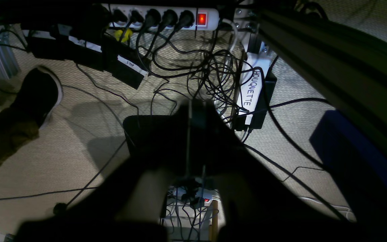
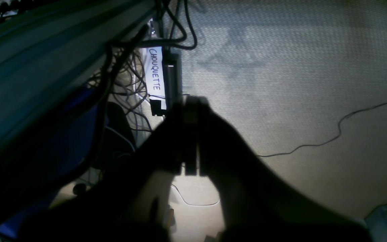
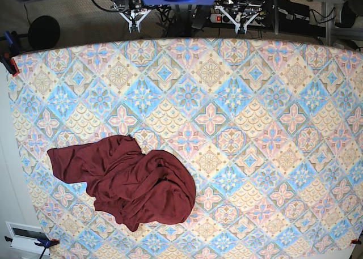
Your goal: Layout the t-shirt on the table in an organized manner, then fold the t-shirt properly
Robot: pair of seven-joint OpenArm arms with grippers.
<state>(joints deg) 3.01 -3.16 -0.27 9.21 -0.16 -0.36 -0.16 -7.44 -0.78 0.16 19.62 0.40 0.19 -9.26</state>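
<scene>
patterned table (image 3: 249, 100): broad cloth-covered surface, pastel blue, pink and cream diamond tiles, filling the base view. item one, the t-shirt (image 3: 127, 182): dark maroon, plain, lying in a crumpled heap in the corner of the table farthest from my arms, toward my right side; one flatter flap spreads toward the table's side edge, the rest is bunched in rolled folds. handling, by my judgement: light, soft, limp knit, no stiffness, likely to drape and drag rather than slide cleanly; not fragile. best hold would be a pinch on an outer edge or the flat flap, not the thick middle bundle. item two, my left gripper (image 1: 190, 111): fingers pressed together, nothing held, hanging over carpet and cables (image 1: 213, 74) by a power strip (image 1: 166, 16). item three, my right gripper (image 2: 190, 107): likewise closed and empty, above bare carpet. both parked off the table, well apart from the shirt.
</scene>
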